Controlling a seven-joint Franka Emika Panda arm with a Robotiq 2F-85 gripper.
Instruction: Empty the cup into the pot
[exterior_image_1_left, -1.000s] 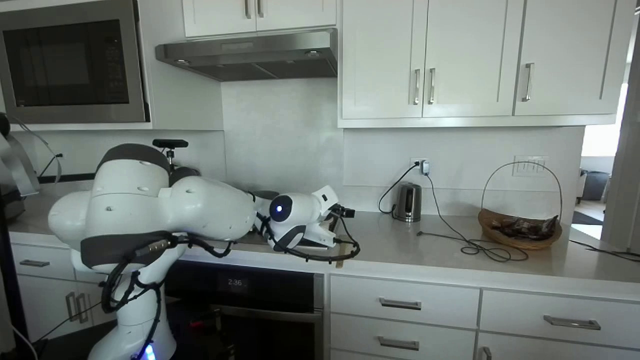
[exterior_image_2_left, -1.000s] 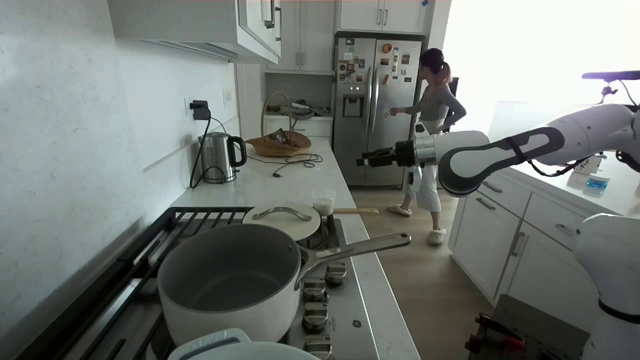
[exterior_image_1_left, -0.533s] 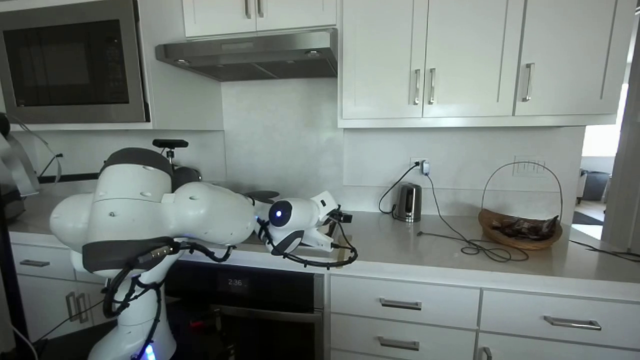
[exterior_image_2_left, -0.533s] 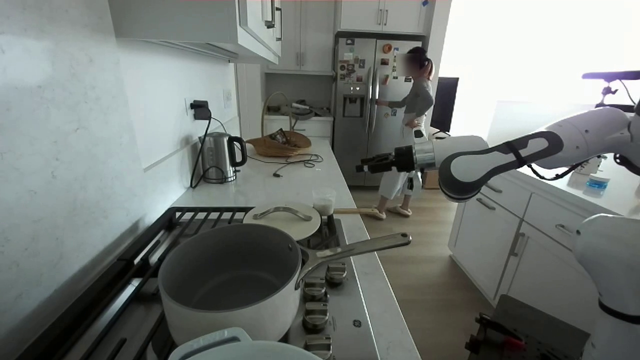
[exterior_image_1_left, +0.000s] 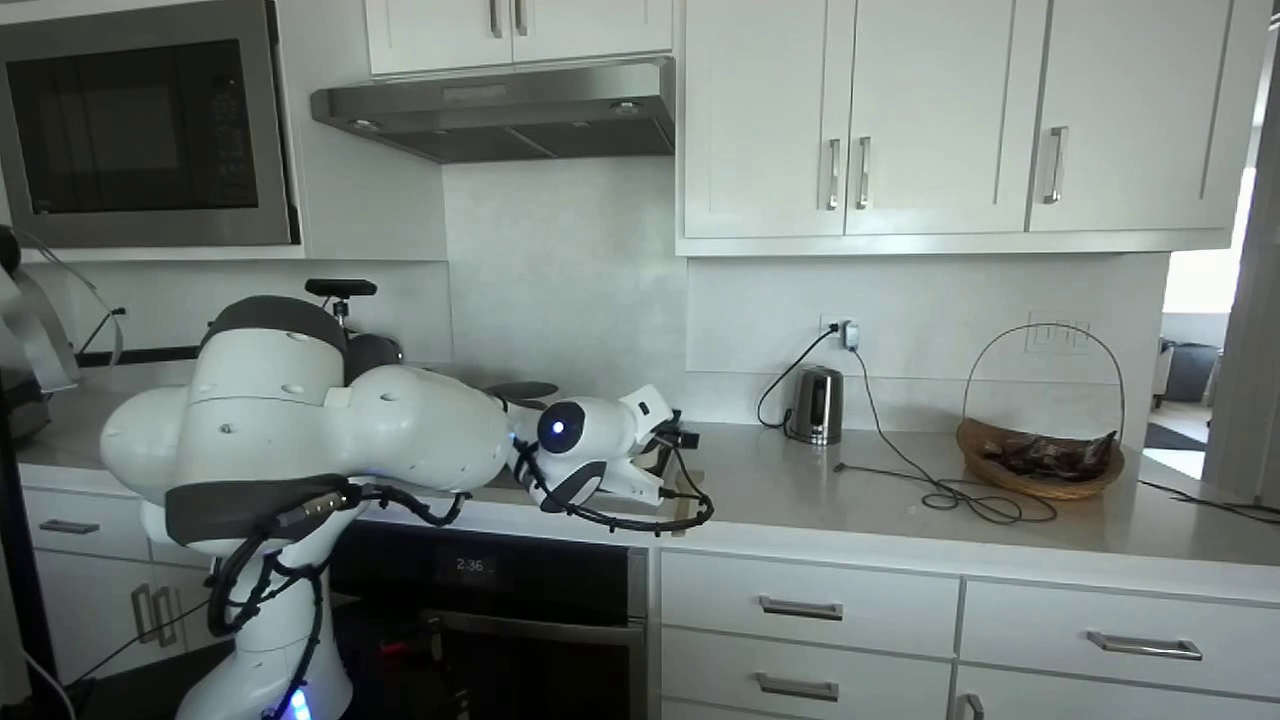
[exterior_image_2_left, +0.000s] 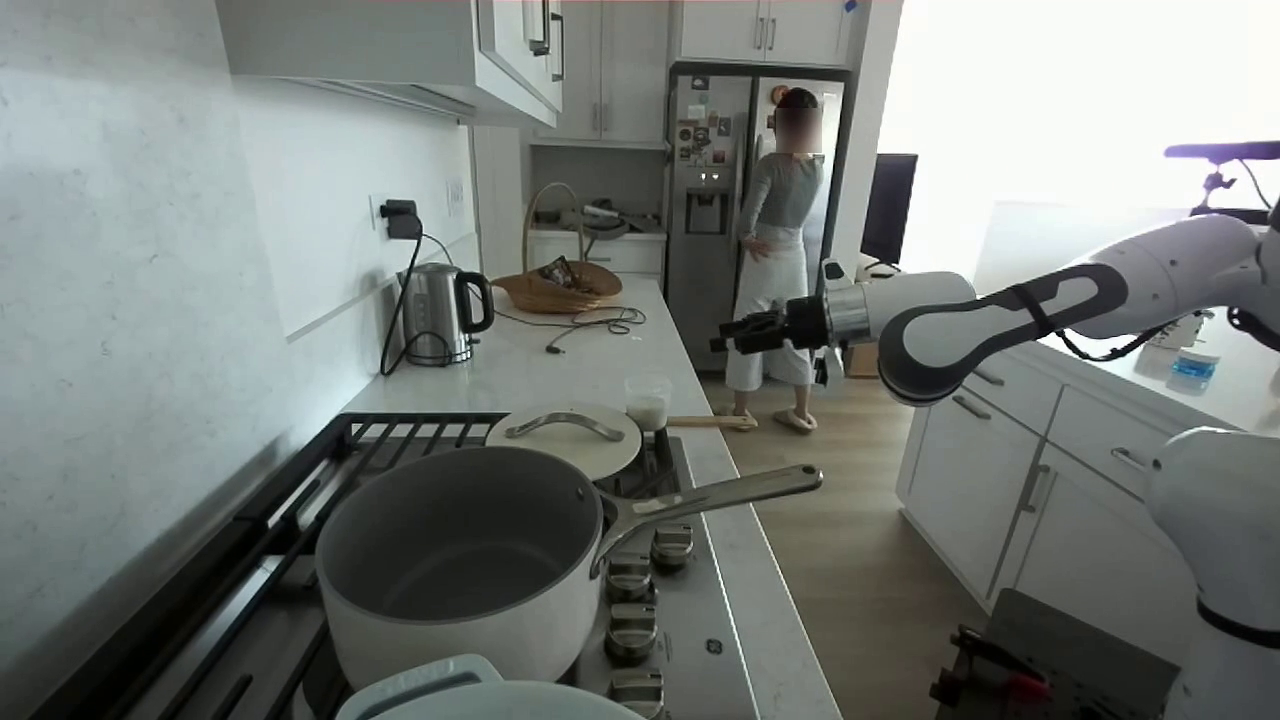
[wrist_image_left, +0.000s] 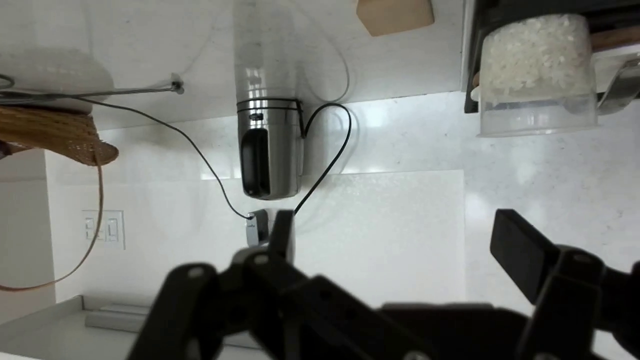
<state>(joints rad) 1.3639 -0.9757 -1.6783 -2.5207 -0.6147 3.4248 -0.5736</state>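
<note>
In the wrist view, a wide-spread pair of black, blocky fingers (wrist_image_left: 522, 255), holding nothing. In an exterior view, near on the stove (exterior_image_2_left: 697, 600), a round pot (exterior_image_2_left: 460, 555), smooth gray inside; beyond, just right of a flat cream lid (exterior_image_2_left: 598, 458), a clear upright cup (exterior_image_2_left: 648, 403), partly filled with white, grainy rice (wrist_image_left: 537, 57). On the glossy counter (exterior_image_2_left: 560, 385), left of a woven basket (exterior_image_2_left: 550, 295), a steel kettle (exterior_image_2_left: 428, 315).

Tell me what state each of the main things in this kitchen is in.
Cup, upright, partly filled with rice
Long-handled pot, uncovered, nothing visible inside
Lid, right side up, off the pot
Pincer, open, holding nothing
Kettle, upright, plugged in
Basket, upright, holding dark items
Microwave, shut
Oven clock, lit
</note>
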